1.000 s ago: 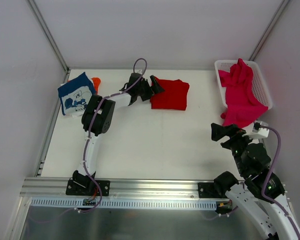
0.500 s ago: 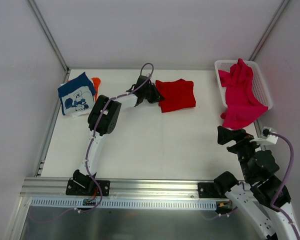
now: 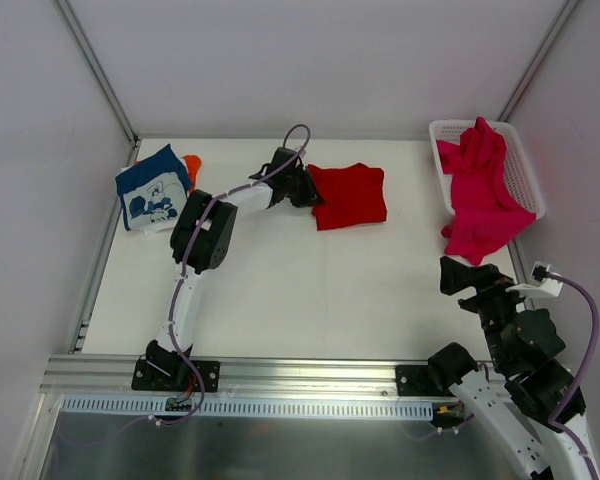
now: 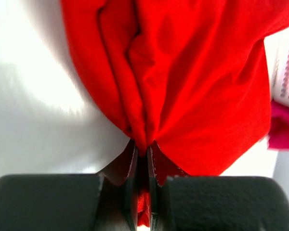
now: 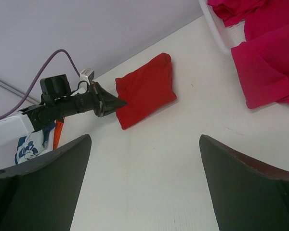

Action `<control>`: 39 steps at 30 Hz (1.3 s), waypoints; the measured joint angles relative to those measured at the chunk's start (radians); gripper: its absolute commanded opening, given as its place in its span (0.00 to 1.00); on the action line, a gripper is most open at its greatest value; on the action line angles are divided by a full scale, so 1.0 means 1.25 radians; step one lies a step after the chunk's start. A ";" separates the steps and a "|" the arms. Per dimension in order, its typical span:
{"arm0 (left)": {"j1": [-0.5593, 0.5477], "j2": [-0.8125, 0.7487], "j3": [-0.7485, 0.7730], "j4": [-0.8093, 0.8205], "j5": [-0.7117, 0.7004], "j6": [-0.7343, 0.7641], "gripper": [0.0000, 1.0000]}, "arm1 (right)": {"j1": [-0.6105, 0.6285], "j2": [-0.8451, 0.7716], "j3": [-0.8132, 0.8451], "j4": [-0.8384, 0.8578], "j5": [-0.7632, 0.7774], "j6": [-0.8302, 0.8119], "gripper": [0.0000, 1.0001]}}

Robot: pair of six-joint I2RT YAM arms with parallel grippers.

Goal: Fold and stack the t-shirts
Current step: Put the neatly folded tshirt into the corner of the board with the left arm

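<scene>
From above, the white mesh basket (image 3: 523, 172) at the far right holds the pink t-shirt (image 3: 477, 195), which spills over its near rim onto the tabletop (image 3: 310, 290). The navy t-shirt (image 3: 152, 188) lies far left, with the orange t-shirt (image 3: 192, 163) just beside it. In the left wrist view, the left tool (image 4: 143, 149) is clamped on a fold of the red t-shirt (image 4: 197, 72). In the right wrist view, the right tool (image 5: 144, 159) gapes wide, holding nothing.

No readable text, labels or numbers

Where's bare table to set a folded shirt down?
Widest: table middle, bordered by red shirt, left arm, right claw. Smaller: gap between red shirt and basket. Crowded: back-left corner at navy shirt; right edge under pink shirt.
</scene>
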 measured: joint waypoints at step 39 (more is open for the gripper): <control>0.376 -0.341 0.187 -0.627 -0.114 0.512 0.00 | 0.000 -0.049 -0.104 0.070 -0.033 0.038 1.00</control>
